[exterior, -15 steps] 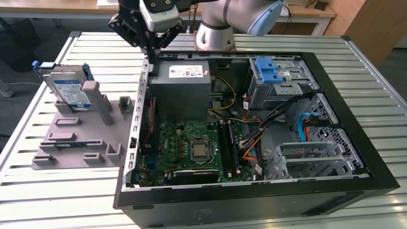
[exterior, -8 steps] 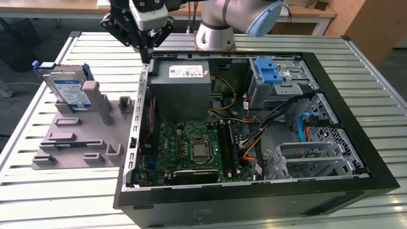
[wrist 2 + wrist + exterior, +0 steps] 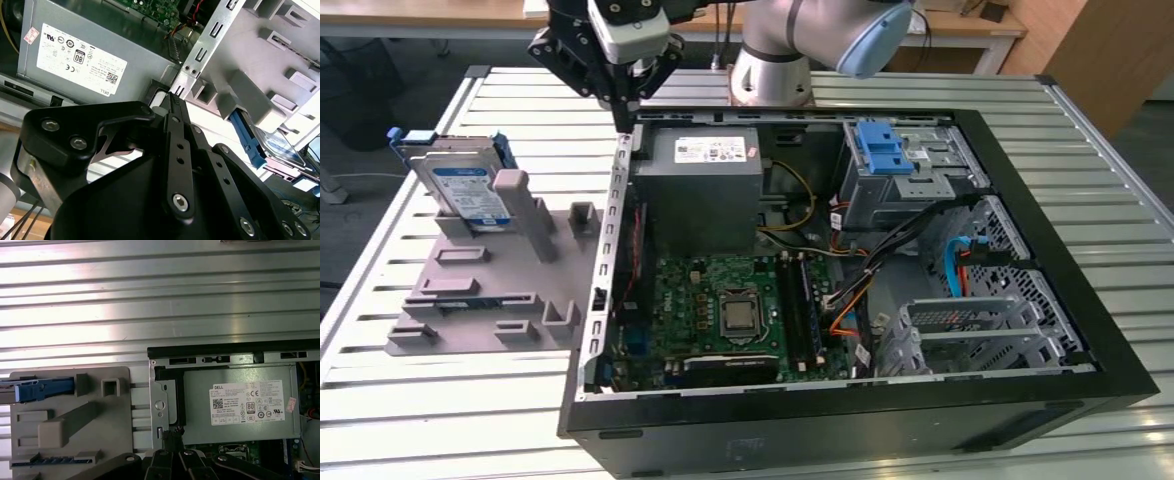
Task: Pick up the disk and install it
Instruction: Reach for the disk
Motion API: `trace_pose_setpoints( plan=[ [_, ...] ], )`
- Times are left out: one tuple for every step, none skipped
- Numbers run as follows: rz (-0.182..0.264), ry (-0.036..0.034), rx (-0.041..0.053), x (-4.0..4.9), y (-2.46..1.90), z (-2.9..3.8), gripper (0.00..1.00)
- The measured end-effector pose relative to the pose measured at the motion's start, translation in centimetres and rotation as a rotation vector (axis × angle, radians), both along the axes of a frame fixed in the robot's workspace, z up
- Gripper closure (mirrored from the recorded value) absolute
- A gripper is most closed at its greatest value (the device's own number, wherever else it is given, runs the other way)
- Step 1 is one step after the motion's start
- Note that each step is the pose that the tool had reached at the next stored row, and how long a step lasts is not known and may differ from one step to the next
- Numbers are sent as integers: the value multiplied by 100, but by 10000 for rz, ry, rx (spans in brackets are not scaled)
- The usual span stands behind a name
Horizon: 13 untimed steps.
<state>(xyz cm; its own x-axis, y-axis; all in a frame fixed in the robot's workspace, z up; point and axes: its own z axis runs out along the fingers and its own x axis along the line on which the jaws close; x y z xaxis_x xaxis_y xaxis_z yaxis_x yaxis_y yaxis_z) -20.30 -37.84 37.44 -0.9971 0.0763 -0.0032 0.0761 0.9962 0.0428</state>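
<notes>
Over the computer case edge, in the exterior view, I see the gripper closed on nothing. The disk stands upright in the grey fixture, well apart toward the exterior view's left. In the second wrist view the fingertips hang near the case wall; descending here could strike it. In the first wrist view the disk shows edge-on; arriving closed could topple it.

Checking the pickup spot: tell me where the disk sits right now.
The disk stands on edge in the grey fixture at the exterior view's left, outside the open computer case.
</notes>
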Motion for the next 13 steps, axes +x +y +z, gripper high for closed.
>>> trace_pose_setpoints(
  plan=[
    [-1,0,0,-5,0,0,89],
    [0,0,0,-11,1,0,89],
    [0,1,-1,-16,2,0,89],
    [0,0,0,-23,3,-1,89],
    [0,1,0,-28,4,-1,89],
    [1,0,0,-33,5,-1,89],
    [0,1,-1,-38,6,-1,89],
    [0,1,-1,-42,6,-1,89],
    [1,1,0,-43,6,-1,89],
    [1,1,-1,-44,5,-1,89],
    [1,0,0,-45,5,-1,89],
    [1,1,-1,-46,5,-1,89],
    [0,1,-1,-48,6,-1,89]
  ],
)
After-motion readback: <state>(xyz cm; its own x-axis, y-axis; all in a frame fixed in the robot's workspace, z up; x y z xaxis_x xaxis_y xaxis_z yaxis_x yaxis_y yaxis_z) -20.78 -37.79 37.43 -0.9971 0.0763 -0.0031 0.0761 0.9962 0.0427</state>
